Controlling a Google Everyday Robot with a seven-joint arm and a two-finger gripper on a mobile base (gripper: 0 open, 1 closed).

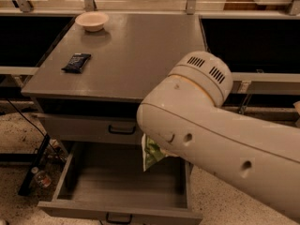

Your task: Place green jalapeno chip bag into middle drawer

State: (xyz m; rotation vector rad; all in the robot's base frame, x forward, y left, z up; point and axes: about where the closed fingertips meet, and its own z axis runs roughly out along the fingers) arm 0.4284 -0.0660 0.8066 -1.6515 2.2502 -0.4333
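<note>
Gripper: hidden behind the robot arm [211,125] at 5 o'clock, above the open drawer; it is gripping the green chip bag.
Green jalapeno chip bag [152,153]: hangs from under the arm at 6 o'clock, over the drawer's right half and clear of its floor.
Bag's axis: near vertical, lower end down, top hidden.
Middle drawer [117,184]: pulled out, bare, ready to receive.
Why: likely being lowered for a drop.
Desk [136,55]: dark-blue packet [76,62] at 10 o'clock.

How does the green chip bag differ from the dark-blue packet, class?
The green jalapeno chip bag is light green; the dark-blue packet is dark. The bag hangs upright over the open middle drawer, under the arm that hides the gripper; the packet lies flat on the cabinet top. Both are small soft packets.
</note>
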